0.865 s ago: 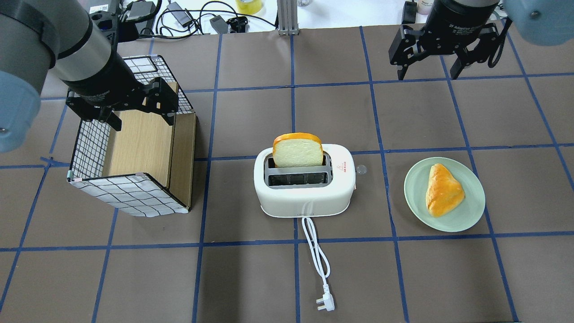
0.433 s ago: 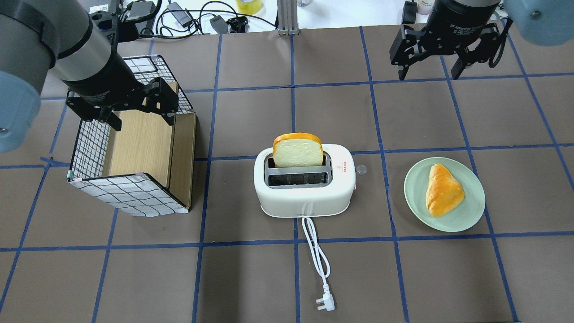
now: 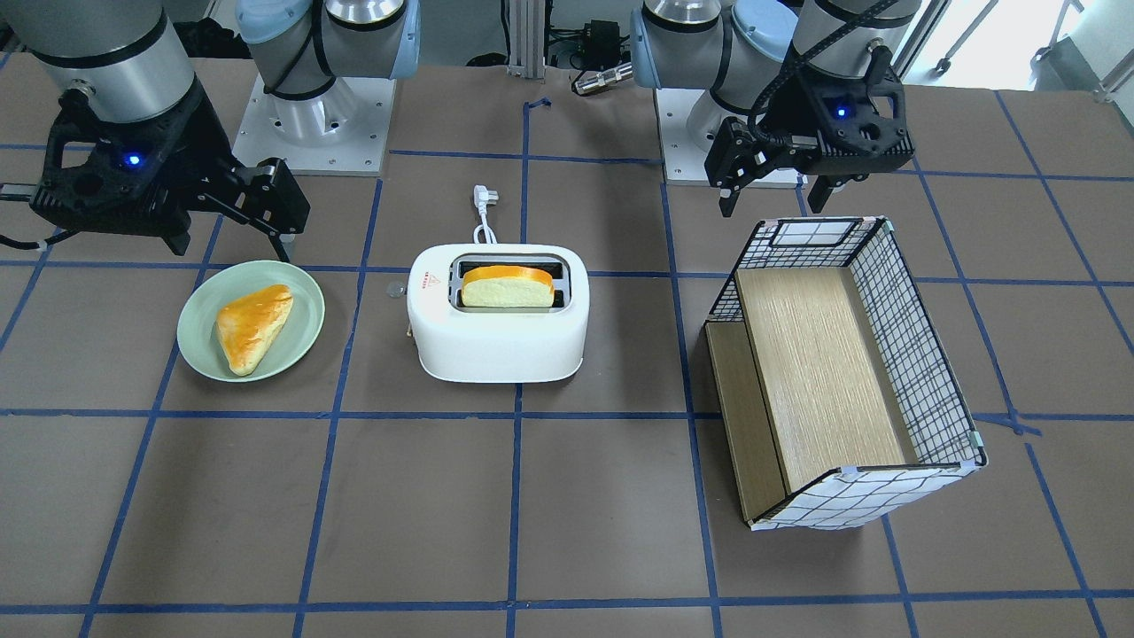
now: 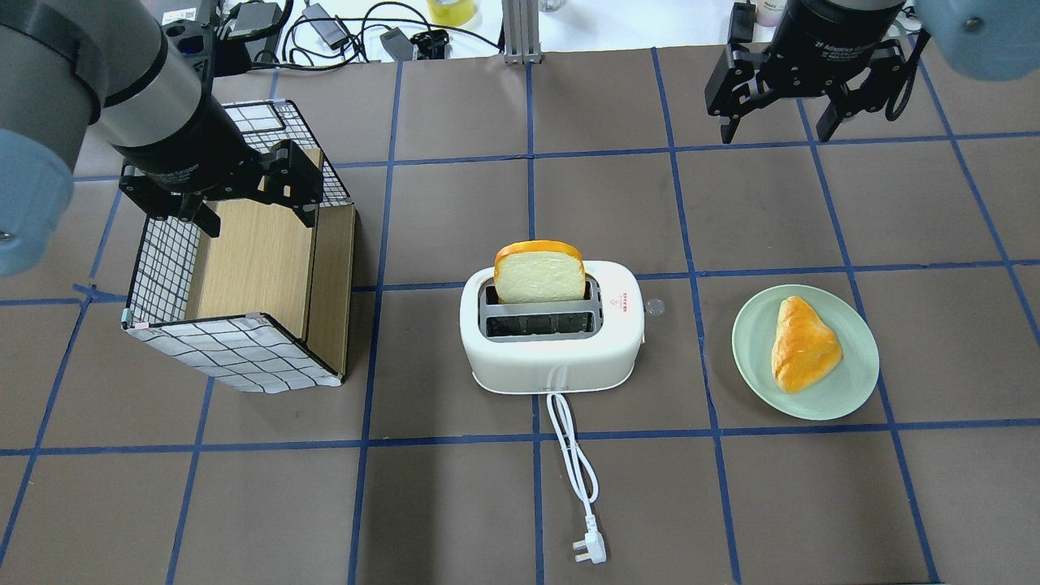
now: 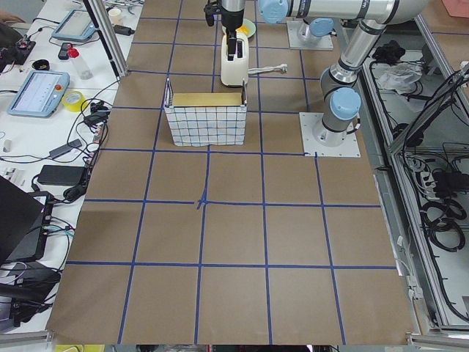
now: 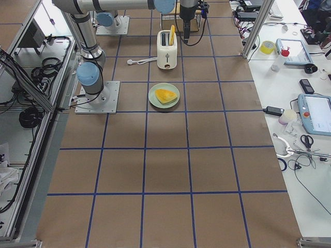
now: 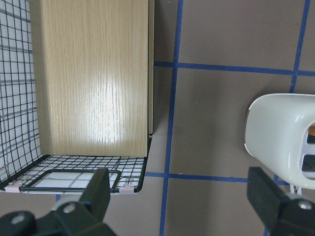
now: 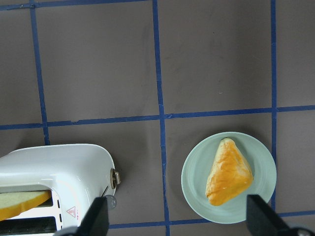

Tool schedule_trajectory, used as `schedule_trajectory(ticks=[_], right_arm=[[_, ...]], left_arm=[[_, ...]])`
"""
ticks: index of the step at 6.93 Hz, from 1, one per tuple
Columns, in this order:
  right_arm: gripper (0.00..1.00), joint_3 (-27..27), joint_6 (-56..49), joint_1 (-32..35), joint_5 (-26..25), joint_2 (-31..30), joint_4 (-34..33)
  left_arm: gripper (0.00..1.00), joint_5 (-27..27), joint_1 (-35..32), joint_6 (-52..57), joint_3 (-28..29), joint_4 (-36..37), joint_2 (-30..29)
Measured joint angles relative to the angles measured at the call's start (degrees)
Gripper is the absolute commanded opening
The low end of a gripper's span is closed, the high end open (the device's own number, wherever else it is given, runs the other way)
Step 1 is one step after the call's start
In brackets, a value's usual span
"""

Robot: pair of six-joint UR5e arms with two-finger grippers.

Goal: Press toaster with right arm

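The white two-slot toaster (image 4: 552, 349) stands mid-table with a bread slice (image 4: 540, 276) upright in its far slot; it also shows in the front view (image 3: 496, 337) and the right wrist view (image 8: 54, 167). Its small side lever (image 8: 115, 177) faces the plate side. The white cord and plug (image 4: 589, 548) trail toward the robot. My right gripper (image 4: 776, 130) is open and empty, hovering high, beyond the toaster and to its right. My left gripper (image 4: 258, 215) is open and empty over the checked box's far end.
A green plate (image 4: 861, 382) with a golden pastry (image 4: 800, 345) sits right of the toaster. The checked-fabric box (image 4: 244, 357) with a wooden inside lies on its side to the left. Cables and gear (image 4: 325, 32) lie past the far edge.
My right gripper has not moved. The left arm, toaster, bread and plate have not moved.
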Motion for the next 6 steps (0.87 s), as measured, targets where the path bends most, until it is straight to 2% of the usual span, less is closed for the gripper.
schedule_trajectory(ticks=[6], right_arm=[[1.0, -0.2, 0.3, -0.4, 0.0, -0.1, 0.6]], left_arm=[[1.0, 0.0, 0.0, 0.0, 0.0, 0.0, 0.0]])
